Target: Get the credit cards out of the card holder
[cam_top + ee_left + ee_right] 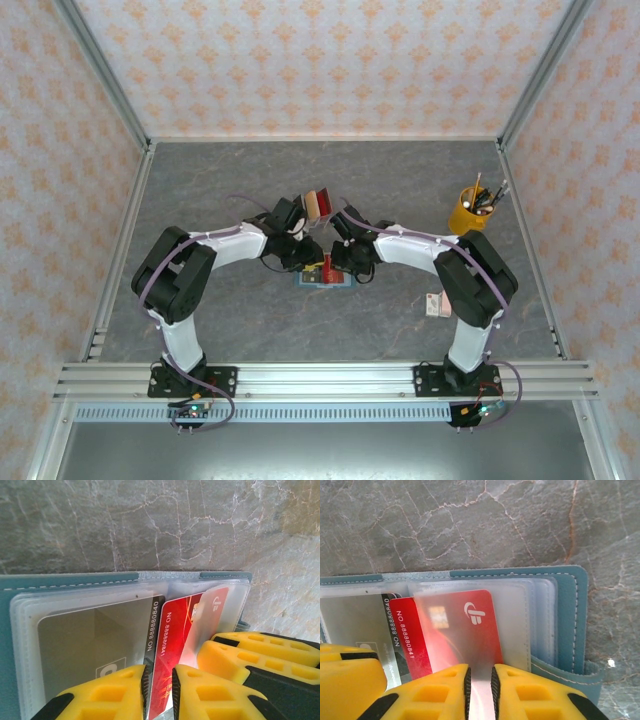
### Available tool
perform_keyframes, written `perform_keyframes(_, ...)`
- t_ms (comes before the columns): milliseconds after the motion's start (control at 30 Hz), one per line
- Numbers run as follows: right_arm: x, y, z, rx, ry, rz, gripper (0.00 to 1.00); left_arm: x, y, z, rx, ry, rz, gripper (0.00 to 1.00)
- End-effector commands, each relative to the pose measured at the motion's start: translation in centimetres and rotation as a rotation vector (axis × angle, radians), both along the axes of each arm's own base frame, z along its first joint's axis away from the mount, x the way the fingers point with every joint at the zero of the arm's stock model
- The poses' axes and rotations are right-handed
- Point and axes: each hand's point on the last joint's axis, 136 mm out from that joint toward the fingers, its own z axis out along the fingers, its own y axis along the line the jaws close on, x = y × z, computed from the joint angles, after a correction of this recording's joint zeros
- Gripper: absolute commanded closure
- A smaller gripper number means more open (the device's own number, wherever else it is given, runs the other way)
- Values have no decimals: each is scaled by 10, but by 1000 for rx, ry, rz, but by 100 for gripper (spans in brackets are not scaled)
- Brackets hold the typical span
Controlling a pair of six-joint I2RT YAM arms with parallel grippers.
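The blue-teal card holder [70,579] [323,278] lies open on the grey table, its clear plastic sleeves facing up; from above it sits between both grippers. A red credit card [186,625] sticks partway out of a sleeve, and my left gripper [159,674] is part open at its near edge. A grey-tan card [90,640] with a dark numbered strip stays in the left sleeve. My right gripper [480,674] is part open at the clear sleeve [515,625] that covers the red card [405,630]. The holder's teal cover [570,620] shows to the right.
A yellow pen cup [468,208] stands at the back right. A small pink-and-white box [435,303] lies beside the right arm. Something red and tan, card-like [318,205], sits just behind the grippers. The right gripper's yellow fingers [250,655] crowd the left wrist view.
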Motion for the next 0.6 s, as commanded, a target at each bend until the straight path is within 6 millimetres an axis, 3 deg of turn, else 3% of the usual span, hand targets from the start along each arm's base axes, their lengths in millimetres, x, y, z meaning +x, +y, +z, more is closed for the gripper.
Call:
perform_keyframes(0,-10,-27,-29,-108,62,-51,78,1,-4,-1,-4,1,2,77)
perform_keyframes(567,-10,-28,-34,-48,96,-108,79,1,-5,-11,6,18,7,78)
